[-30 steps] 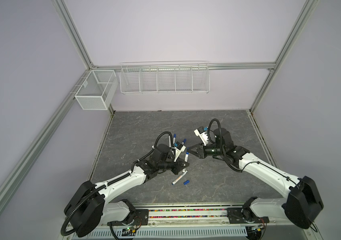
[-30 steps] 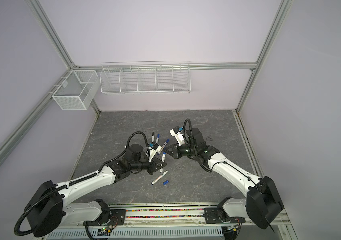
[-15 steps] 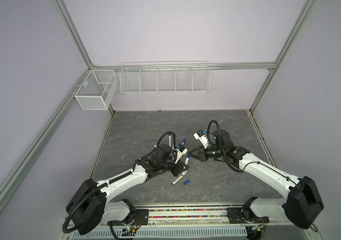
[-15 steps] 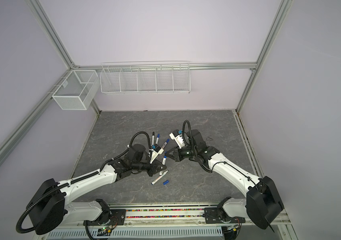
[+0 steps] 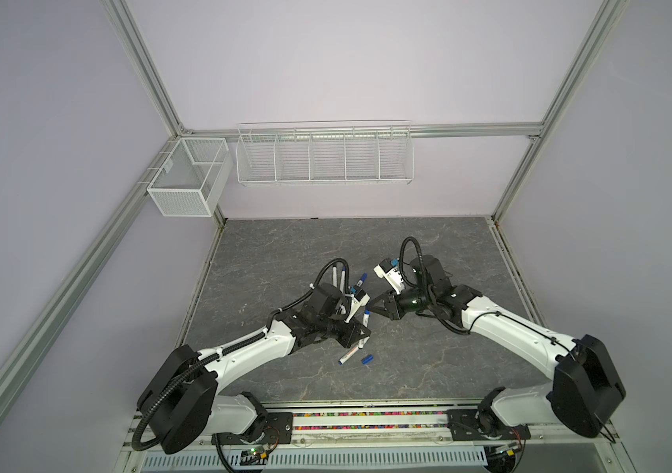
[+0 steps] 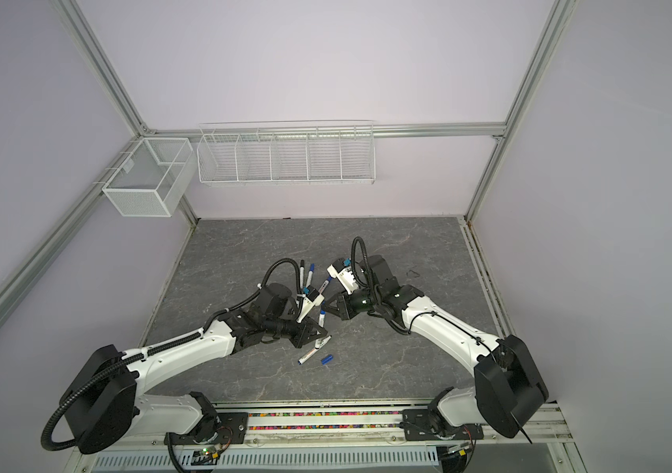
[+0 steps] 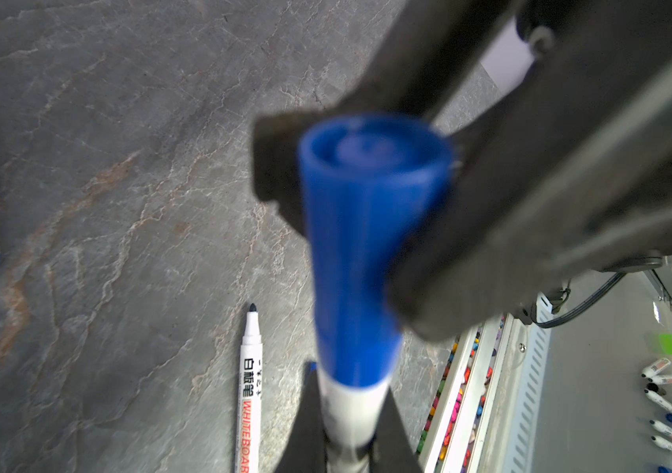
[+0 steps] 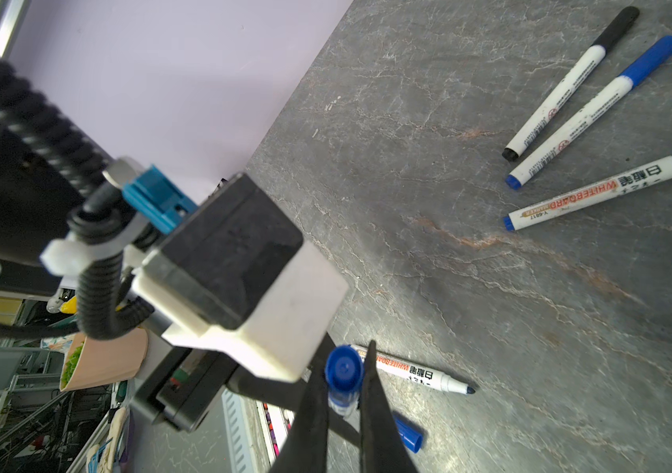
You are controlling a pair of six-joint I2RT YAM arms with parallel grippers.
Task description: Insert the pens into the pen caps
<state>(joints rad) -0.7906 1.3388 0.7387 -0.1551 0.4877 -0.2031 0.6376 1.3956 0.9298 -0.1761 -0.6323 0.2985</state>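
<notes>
The left gripper (image 7: 346, 434) is clamped on the white barrel of a pen (image 7: 353, 403). The right gripper (image 8: 346, 368) is pinched narrowly on the blue cap (image 7: 361, 245) that sits over that pen's tip; whether the cap is pushed fully home cannot be told. In both top views the two grippers meet tip to tip over the middle of the table, with the held pen (image 5: 366, 317) standing steeply between them.

Just beside the left gripper, an uncapped pen (image 8: 412, 374) lies flat on the table with its dark tip bare. A loose blue cap (image 8: 406, 436) lies near it, not touching. Farther back, three capped pens (image 8: 592, 110), one black and two blue, lie fanned out side by side.

The tabletop (image 5: 326, 245) is grey and stone-patterned, enclosed by lilac walls and an aluminium frame (image 5: 141, 69). A wire shelf (image 5: 324, 157) hangs on the back rail and a mesh box (image 5: 187, 180) on the left rail.

The left arm (image 5: 244, 352) and the right arm (image 5: 510, 331) reach low from their bases at the near edge and converge inward.
</notes>
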